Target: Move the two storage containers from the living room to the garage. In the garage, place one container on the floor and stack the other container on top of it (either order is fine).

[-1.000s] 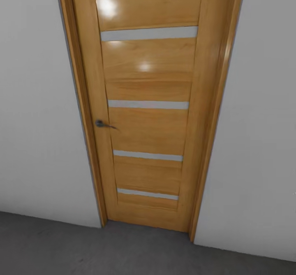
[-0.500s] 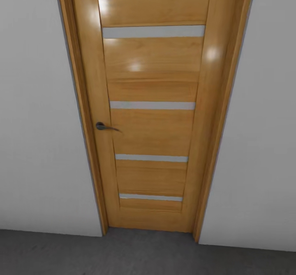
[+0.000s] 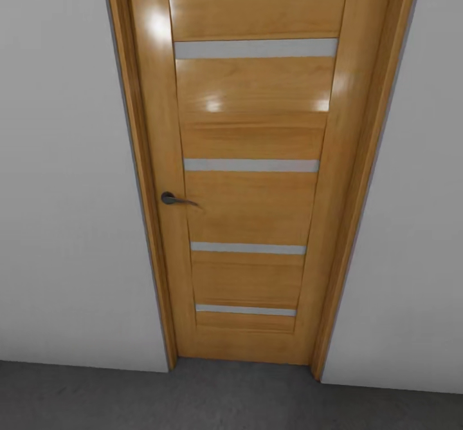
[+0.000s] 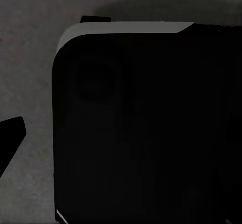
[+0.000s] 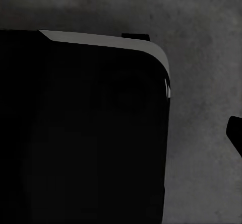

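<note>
Shifted a little to the right in the head view since the earlier pictures: wooden door (image 3: pixel 251 179), its frame and dark handle (image 3: pixel 172 199), all together with the walls, so a move of the camera and not of the things. Highlights on the glossy upper panels also placed differently now.

Closed door, four pale horizontal strips across it, top edge cut off by the upper border of the frame. White wall (image 3: pixel 64 179) on both sides. Dark grey concrete floor (image 3: pixel 193 398) as a narrow band along the bottom of the frame.

Seen from both wrist cameras: a large black rounded body (image 4: pixel 146 128) of the robot above the same mottled floor, very dark and hard to make out. Small black tip (image 4: pixel 10 136) at one edge of the left wrist picture, perhaps part of the end effector; cannot tell whether released or clenched, same for the right one.
</note>
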Available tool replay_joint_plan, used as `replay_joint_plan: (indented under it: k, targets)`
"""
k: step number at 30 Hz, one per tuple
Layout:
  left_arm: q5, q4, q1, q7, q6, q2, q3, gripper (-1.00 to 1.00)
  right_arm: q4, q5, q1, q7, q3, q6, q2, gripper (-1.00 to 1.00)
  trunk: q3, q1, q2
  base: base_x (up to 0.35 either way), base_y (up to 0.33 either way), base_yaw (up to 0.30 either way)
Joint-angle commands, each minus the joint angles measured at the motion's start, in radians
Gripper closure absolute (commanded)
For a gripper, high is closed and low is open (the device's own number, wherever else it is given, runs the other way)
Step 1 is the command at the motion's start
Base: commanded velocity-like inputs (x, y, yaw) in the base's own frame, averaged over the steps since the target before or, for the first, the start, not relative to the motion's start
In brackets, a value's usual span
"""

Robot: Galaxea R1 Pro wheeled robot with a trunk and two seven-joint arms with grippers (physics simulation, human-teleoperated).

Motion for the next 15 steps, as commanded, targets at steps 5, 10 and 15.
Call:
replay_joint_plan:
  k: [5, 10, 15]
  targets:
    - [0.005, 0.0, 0.0, 0.001, -0.003, 0.0, 0.001, -1.0, 0.0, 0.002, 0.0, 0.0, 0.001, -0.003, -0.001, -1.0, -0.001, 0.0, 0.0, 0.001, 0.007, 0.0]
    - [0.005, 0.0, 0.0, 0.001, -0.003, 0.0, 0.001, -1.0, 0.0, 0.003, 0.0, 0.0, 0.001, -0.003, -0.001, -1.0, -0.001, 0.0, 0.0, 0.0, 0.001, 0.0]
    - [0.005, 0.0, 0.0, 0.001, -0.003, 0.0, 0.0, -1.0, 0.0, 0.004, 0.0, 0.0, 0.001, -0.003, -0.001, -1.0, -0.001, 0.0, 0.0, 0.0, 0.0, 0.0]
